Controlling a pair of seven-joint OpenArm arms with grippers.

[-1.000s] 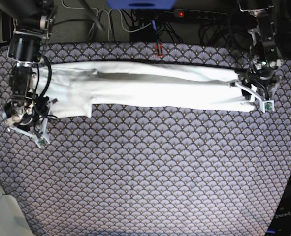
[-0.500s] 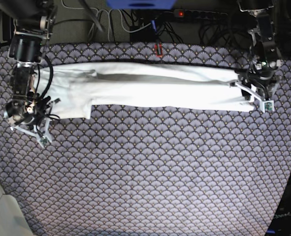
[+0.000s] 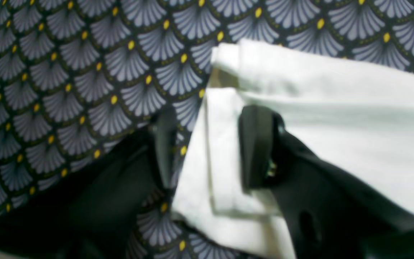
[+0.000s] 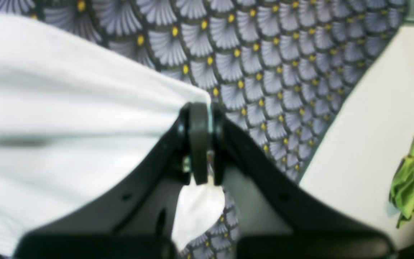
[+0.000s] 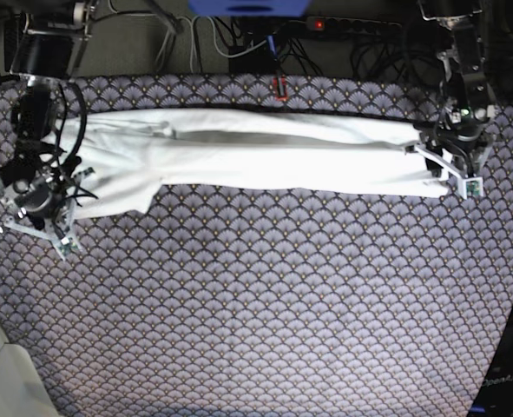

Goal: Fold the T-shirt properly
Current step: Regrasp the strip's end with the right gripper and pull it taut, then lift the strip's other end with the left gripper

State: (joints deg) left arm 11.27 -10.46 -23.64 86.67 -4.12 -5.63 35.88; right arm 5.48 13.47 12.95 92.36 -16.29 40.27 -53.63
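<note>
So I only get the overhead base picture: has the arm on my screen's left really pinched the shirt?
Observer: Yes. Its wrist camera shows the right gripper shut on a corner of the T-shirt.
Operator: And the other arm?
Observer: The left gripper is open, one finger over the folded hem, one over the tablecloth.
Operator: Anything outside my picture?
Observer: A crumpled green thing at the right wrist view's edge.

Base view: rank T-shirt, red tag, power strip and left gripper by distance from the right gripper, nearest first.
1. T-shirt: its view-left end is pinched in the right gripper.
2. Red tag: top middle.
3. Power strip: top, right of the tag.
4. Left gripper: shirt's far right end.
</note>
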